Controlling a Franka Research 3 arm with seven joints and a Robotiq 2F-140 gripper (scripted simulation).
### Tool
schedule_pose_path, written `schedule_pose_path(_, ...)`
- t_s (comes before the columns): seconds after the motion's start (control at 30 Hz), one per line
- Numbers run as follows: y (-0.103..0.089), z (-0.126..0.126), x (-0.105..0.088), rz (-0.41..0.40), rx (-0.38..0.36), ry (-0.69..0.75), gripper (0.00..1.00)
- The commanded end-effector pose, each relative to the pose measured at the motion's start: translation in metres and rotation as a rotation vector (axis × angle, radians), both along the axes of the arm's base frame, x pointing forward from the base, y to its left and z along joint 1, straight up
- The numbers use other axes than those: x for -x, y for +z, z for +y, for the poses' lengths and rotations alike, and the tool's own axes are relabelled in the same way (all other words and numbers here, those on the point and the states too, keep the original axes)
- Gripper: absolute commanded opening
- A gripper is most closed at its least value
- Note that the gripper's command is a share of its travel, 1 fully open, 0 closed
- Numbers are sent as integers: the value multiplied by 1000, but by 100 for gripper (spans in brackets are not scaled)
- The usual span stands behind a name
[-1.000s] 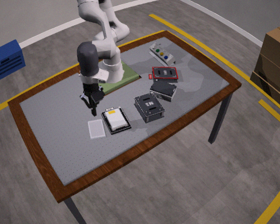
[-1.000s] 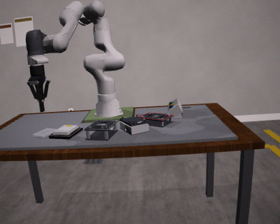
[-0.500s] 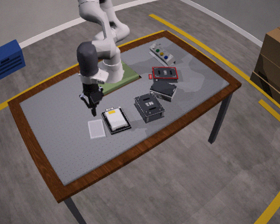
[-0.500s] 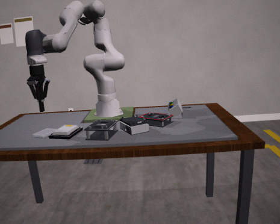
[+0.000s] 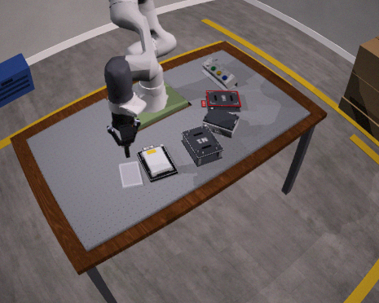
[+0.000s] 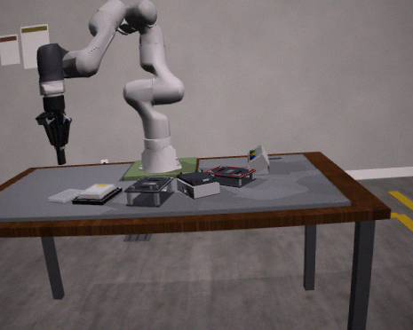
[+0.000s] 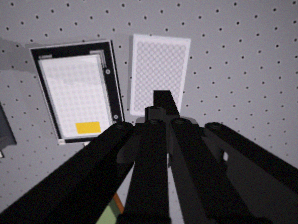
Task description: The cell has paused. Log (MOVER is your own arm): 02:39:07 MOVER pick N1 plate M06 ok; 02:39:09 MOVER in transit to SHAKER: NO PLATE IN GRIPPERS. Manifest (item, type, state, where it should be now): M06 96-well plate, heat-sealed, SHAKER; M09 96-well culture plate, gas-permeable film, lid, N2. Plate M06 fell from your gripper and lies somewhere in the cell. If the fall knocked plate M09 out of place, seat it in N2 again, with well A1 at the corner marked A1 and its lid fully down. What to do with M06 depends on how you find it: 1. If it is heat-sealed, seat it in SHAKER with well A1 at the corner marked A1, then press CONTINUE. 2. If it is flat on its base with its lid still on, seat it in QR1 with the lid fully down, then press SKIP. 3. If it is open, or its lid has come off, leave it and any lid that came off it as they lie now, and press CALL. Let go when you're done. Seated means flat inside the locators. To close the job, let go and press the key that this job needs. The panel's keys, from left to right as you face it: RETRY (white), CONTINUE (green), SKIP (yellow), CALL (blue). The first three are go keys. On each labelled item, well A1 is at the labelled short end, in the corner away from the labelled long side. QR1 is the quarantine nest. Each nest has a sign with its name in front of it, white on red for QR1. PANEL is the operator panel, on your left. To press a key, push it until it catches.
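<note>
On the grey dotted worktop (image 5: 240, 134) with wood rim, a plate (image 5: 130, 174) lies flat just beside the N2 nest (image 5: 156, 162), which carries a lidded plate. Fingers (image 5: 127, 153) pressed together, empty, hang above them. Grey walls; yellow floor lines (image 5: 272, 61).

A blue crate (image 5: 8, 81) and stacked cardboard boxes (image 5: 370, 91) sit on the floor.

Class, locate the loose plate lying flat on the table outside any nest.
In the top view, the loose plate lies flat on the table, immediately left of the N2 nest, below the shut end effector.
</note>
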State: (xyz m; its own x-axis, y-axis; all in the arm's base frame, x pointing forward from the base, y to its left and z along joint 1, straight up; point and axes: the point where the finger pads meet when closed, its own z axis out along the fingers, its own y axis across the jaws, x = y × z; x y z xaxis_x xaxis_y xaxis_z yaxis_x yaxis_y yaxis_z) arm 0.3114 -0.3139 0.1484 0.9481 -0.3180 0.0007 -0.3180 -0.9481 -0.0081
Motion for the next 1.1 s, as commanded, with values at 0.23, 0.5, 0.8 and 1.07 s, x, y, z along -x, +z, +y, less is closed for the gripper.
schedule_pose_path(0.23, 0, 0, -1, -3, 6, -72, 70)
schedule_pose_path(0.5, 0, 0, -1, -3, 6, -72, 70)
schedule_pose_path(0.8, 0, 0, -1, -3, 6, -72, 70)
schedule_pose_path(1.07, 0, 0, -1, -3, 6, -72, 70)
